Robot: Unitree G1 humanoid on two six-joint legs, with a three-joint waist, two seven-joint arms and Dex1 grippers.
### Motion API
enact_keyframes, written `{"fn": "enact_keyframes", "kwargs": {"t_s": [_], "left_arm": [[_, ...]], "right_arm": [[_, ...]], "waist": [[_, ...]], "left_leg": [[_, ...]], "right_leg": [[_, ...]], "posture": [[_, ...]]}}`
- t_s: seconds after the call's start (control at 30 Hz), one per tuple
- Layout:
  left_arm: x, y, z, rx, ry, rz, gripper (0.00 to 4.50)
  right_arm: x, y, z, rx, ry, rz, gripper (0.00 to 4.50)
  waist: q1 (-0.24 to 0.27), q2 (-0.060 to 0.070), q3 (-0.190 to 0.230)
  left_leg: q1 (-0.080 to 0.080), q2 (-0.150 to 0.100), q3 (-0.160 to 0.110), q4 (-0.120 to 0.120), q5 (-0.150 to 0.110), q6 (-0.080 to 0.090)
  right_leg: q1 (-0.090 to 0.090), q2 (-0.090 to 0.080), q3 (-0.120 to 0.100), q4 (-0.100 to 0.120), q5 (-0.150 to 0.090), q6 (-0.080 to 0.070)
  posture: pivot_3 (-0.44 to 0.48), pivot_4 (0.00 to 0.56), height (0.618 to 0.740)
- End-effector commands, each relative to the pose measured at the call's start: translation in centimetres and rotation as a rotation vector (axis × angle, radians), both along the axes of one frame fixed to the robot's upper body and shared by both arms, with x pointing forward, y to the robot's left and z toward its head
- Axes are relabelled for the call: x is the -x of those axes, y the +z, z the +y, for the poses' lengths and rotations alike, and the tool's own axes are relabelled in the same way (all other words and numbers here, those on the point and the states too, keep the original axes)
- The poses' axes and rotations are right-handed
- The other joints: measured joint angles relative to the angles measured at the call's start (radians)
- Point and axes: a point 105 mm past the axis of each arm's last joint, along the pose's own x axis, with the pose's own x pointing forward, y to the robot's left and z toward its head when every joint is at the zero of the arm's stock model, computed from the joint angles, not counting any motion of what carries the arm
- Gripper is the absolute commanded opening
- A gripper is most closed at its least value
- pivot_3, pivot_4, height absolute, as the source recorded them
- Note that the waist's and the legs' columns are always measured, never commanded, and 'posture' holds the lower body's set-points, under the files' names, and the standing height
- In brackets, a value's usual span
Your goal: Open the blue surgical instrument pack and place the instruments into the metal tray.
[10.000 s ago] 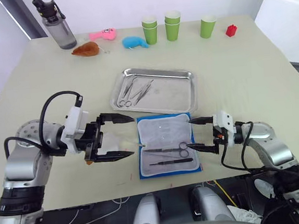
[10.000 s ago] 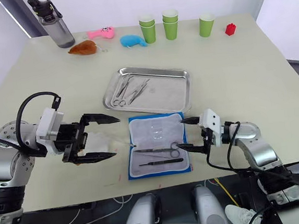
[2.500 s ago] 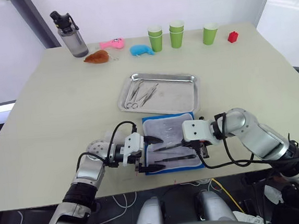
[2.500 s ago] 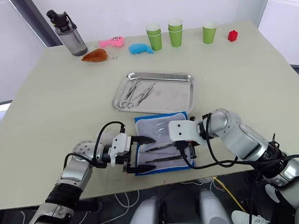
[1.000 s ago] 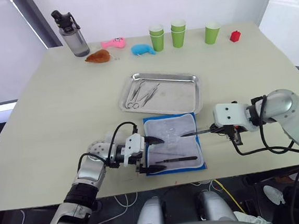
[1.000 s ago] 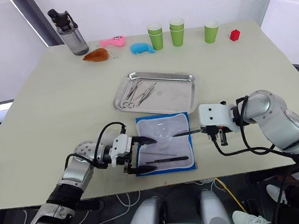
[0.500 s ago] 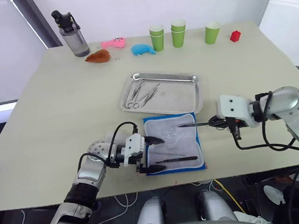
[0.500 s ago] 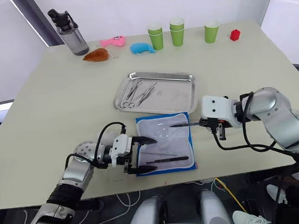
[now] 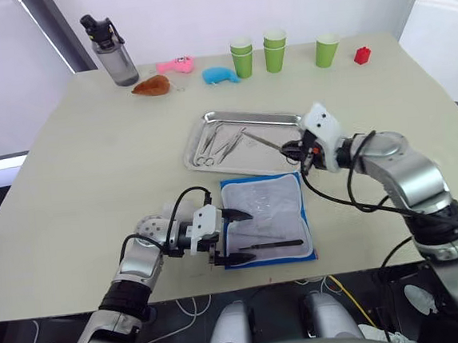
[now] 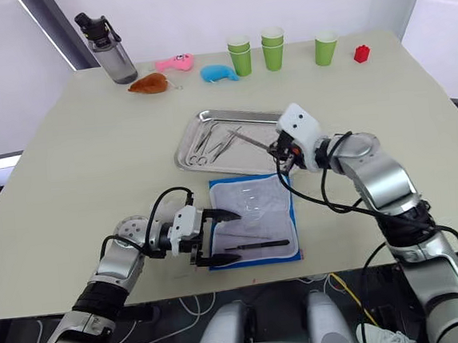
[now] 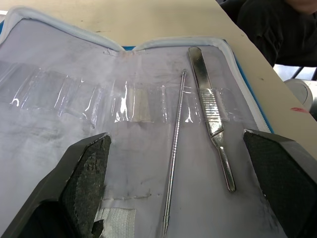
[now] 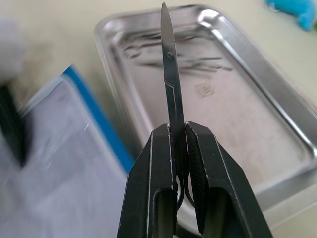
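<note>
On a pale beige table [image 9: 76, 161], the robot's right gripper [image 9: 293, 147] hangs over the near right part of a shallow rectangular stainless steel tray [image 9: 293, 121], its two black fingers [image 12: 158, 163] pinched tight on a slender silver pair of scissors [image 12: 170, 84] whose pointed blades reach out above the tray's floor. Several other silver instruments [image 9: 214, 144] lie in the left part of the tray. Just in front of the tray, toward the robot, the flat bright blue surgical instrument pack [image 9: 265, 229] lies opened like a book, its white lining and clear pockets facing up. Two instruments are in the pack's near half: a thin silver probe [image 11: 174, 148] and, beside it, a flat-handled silver tool with a ribbed grip [image 11: 210, 119]. The left gripper [image 9: 233, 235] sits low at the pack's left edge, its black fingers [image 11: 88, 171] spread wide with nothing between them, one fingertip over the lining and the other near the front corner. Along the table's far side stand a grey water bottle with a black cap [image 9: 112, 50], a brown plush toy [image 9: 152, 85], a pink toy [image 9: 175, 65], a small blue whale-shaped toy [image 9: 221, 75], green paper cups [image 9: 275, 49] and a small red block [image 9: 361, 55].
</note>
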Motion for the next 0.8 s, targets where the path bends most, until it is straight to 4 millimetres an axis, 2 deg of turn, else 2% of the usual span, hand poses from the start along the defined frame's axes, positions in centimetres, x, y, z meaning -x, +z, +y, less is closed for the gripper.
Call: {"fn": "enact_keyframes", "kwargs": {"t_s": [0.03, 0.2, 0.43, 0.8], "left_arm": [[2.4, -6.1, 2.0, -0.184, 0.070, 0.230, 4.50], [2.5, -6.1, 2.0, -0.183, 0.069, 0.231, 4.50], [2.7, -6.1, 2.0, -0.185, 0.068, 0.237, 4.50], [2.7, -6.1, 2.1, -0.187, 0.071, 0.238, 4.50]], "right_arm": [[-1.6, 1.2, 0.4, -0.050, -0.086, -0.050, 0.06], [-3.5, 0.3, 2.4, -0.110, -0.168, -0.007, 0.06], [-5.9, -1.2, 3.8, -0.089, -0.292, 0.053, 0.06], [-6.8, -3.6, 5.2, -0.070, -0.369, 0.177, 0.06]], "waist": [[-0.001, 0.000, 0.000], [-0.005, 0.001, -0.001], [-0.007, 0.002, -0.001], [-0.008, 0.002, -0.002]], "left_leg": [[0.000, 0.000, 0.000, 0.000, 0.000, 0.000], [0.000, 0.000, 0.000, 0.000, 0.001, 0.001], [-0.001, 0.000, 0.000, 0.000, 0.001, 0.002], [-0.001, 0.000, -0.001, 0.000, 0.001, 0.003]], "right_leg": [[0.000, 0.000, 0.000, 0.000, 0.000, 0.000], [0.000, 0.001, 0.000, 0.000, 0.000, 0.000], [0.001, 0.001, -0.001, 0.000, 0.000, 0.000], [0.002, 0.001, -0.001, 0.001, 0.000, 0.000]], "posture": [[0.000, 0.150, 0.734], [0.000, 0.150, 0.734], [0.000, 0.150, 0.734], [0.000, 0.150, 0.734]]}}
